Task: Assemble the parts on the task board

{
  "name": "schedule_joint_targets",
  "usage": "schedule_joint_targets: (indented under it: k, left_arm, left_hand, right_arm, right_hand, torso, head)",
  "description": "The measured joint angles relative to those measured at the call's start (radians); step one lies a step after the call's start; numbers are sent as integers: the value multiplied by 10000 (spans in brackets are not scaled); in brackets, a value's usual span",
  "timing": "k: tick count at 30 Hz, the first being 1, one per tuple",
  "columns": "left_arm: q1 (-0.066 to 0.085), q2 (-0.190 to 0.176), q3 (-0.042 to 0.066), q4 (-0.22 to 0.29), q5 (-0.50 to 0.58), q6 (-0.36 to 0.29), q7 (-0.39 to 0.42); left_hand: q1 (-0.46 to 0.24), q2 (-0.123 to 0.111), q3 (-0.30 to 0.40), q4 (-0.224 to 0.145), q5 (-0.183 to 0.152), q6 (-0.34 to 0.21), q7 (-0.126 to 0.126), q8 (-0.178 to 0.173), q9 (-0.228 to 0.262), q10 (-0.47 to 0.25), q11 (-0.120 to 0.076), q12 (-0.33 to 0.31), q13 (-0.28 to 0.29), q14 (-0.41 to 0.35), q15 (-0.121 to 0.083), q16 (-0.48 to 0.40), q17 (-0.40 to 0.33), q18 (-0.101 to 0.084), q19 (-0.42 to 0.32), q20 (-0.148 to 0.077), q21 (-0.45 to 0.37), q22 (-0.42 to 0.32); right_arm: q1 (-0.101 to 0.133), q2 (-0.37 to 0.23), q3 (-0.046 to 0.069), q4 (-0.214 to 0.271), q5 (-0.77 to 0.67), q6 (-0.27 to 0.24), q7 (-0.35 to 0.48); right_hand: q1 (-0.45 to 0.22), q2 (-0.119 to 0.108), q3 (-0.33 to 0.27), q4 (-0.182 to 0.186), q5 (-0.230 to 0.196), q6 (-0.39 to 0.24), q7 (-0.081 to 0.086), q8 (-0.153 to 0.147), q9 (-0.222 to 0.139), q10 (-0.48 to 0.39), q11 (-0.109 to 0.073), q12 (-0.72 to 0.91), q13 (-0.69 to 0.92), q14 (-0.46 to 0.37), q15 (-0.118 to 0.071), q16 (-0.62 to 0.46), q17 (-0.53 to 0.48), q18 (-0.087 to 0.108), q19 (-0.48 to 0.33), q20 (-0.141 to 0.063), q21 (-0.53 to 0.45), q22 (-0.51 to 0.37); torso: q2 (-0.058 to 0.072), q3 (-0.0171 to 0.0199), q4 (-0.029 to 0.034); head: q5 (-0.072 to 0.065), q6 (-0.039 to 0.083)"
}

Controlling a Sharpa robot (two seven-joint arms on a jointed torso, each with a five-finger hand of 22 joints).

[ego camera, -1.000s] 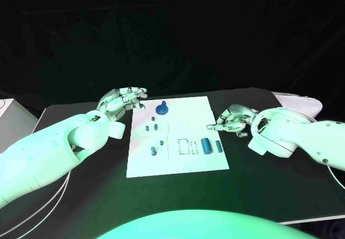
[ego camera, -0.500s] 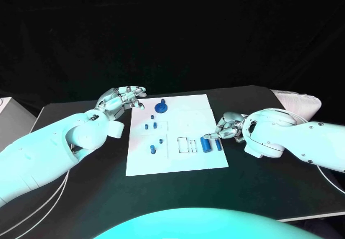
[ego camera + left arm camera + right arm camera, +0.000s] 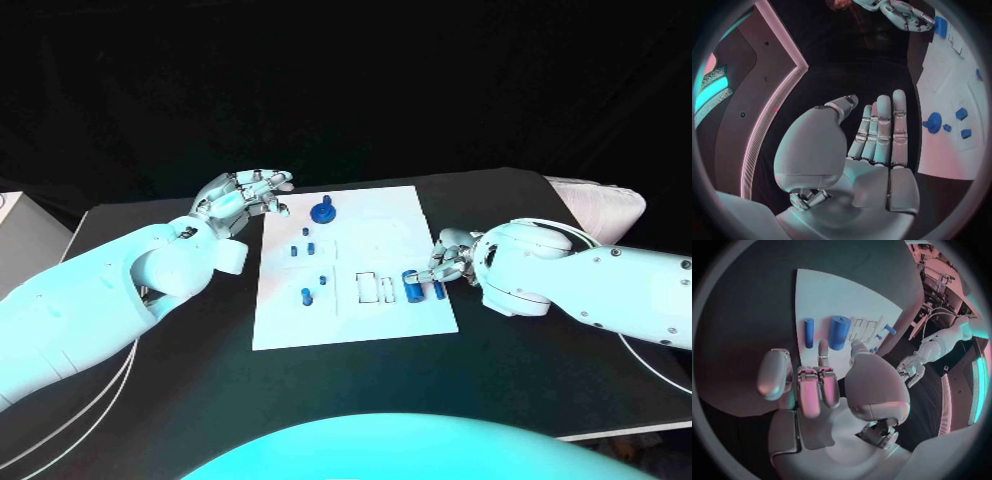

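Note:
The white task board [image 3: 372, 236] lies mid-table. A blue knob [image 3: 323, 213] stands at its far end, and small blue pieces [image 3: 306, 296] sit along its left side. A thick blue cylinder [image 3: 414, 289] and a thin one [image 3: 437, 289] lie at the near right. My right hand [image 3: 449, 260] hovers at the board's right edge, empty, its fingertips just above those cylinders. In the right wrist view one fingertip [image 3: 823, 346] nearly reaches the thick cylinder [image 3: 839, 332], beside the thin cylinder [image 3: 809, 332]. My left hand [image 3: 242, 196] hangs open off the board's far left corner, holding nothing.
A white padded object [image 3: 599, 205] lies at the table's far right, and a white box [image 3: 9, 215] stands off its left side. Empty white slots [image 3: 378, 289] sit left of the cylinders. Bare black table surrounds the board.
My right hand has moved left and nearer, from beside the board's right edge onto the blue cylinders. The left hand has barely moved.

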State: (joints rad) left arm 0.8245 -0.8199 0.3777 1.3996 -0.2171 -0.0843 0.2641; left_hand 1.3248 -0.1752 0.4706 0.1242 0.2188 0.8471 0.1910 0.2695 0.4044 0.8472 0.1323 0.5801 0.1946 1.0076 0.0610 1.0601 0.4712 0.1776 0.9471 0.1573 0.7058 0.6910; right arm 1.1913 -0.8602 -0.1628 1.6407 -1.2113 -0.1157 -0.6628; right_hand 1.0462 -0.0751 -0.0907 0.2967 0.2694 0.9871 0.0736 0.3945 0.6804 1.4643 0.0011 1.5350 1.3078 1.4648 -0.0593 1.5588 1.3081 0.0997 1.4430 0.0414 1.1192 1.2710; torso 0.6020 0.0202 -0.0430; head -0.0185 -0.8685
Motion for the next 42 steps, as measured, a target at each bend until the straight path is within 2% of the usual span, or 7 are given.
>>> schedule_joint_targets:
  k: [8,20,27,33,36,39,42]
  left_arm:
    - [0,-20,0,33,0,9,-22]
    - [0,-37,0,58,-7,19,-54]
    - [0,-62,0,59,-10,22,-65]
    - [0,-77,0,62,-12,23,-71]
    - [0,-80,0,64,-12,25,-73]
    - [0,-87,0,65,-13,26,-76]
    - [0,-97,0,67,-14,27,-79]
  left_hand:
    - [0,0,-28,29,0,0,0,0,0,0,0,0,-8,0,0,0,0,0,0,0,0,0]
    - [0,0,-28,28,0,0,0,0,0,0,0,0,-8,0,0,0,0,0,0,0,0,1]
    - [0,0,-28,28,0,0,0,0,0,0,0,0,-8,0,0,0,0,0,0,0,0,1]
    - [0,0,-29,85,0,0,0,0,0,0,0,0,-7,0,0,0,0,1,37,37,0,-18]
    - [0,0,-28,85,0,0,0,0,0,0,0,0,-7,0,0,0,0,0,37,37,0,-17]
    - [0,0,-29,84,0,0,0,0,0,0,0,0,-7,0,0,0,0,1,37,37,0,-17]
    - [0,0,-29,84,0,0,0,0,0,0,0,0,-7,0,0,0,0,1,37,37,0,-17]
  right_arm:
    - [-125,238,-6,-184,-70,187,-167]
    - [-282,600,-14,-498,-66,229,-225]
    - [-352,742,-1,-759,-34,226,-230]
    - [-365,799,9,-798,-8,205,-227]
    - [-372,807,9,-766,-7,163,-217]
    - [-372,789,9,-707,-31,70,-216]
    - [-379,738,2,-609,-60,-70,-219]
  right_hand:
    - [0,0,-56,0,0,0,0,0,28,0,0,0,-1,0,0,0,-1,0,0,0,0,12]
    - [1,0,-56,0,0,0,0,0,41,-1,1,-39,-3,0,1,0,-2,0,-1,0,0,21]
    - [2,1,-56,0,40,12,-7,79,169,0,1,-39,-3,0,1,-1,-3,0,-1,0,0,54]
    - [362,225,-57,-1,760,16,-13,80,350,0,1,-39,-4,22,-22,-1,-3,0,-1,0,0,116]
    - [708,356,-39,-19,1335,-22,-49,78,460,37,-37,-39,-4,37,-36,-1,-4,1,-1,0,-1,165]
    - [1126,307,140,-61,1731,-52,-18,27,517,37,-36,-39,-4,0,-72,-1,-4,1,35,-36,82,235]
    - [1350,313,334,-62,1784,-36,-34,-38,512,16,-56,-39,-1,0,-72,-1,-4,1,35,-36,88,285]
  torso:
    - [12,10,-2]
    - [23,11,-2]
    - [23,4,12]
    - [23,3,-2]
    - [23,5,-2]
    - [23,6,-8]
    - [24,10,-8]
  head:
    - [-87,-28]
    - [-101,-42]
    - [-130,-42]
    - [-106,-43]
    - [-105,-43]
    - [-104,-43]
    - [-96,-43]
